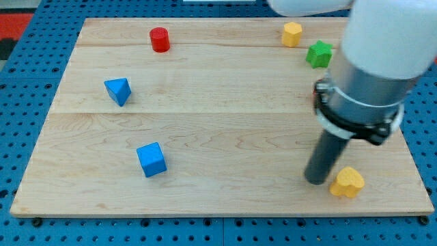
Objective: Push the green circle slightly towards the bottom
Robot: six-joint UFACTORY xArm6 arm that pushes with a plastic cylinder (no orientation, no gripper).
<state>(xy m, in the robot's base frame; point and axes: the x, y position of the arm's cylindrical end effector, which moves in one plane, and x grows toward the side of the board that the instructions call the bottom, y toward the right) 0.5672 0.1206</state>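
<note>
place: we read this as a robotics lab bench | base: blue perforated mounting plate [27, 82] with a regular hole grid around the work area | surface: pale wooden board [225, 137] laid on it | props: small coloured test blocks scattered across it | machine: our white and grey robot arm [372, 68] at right
</note>
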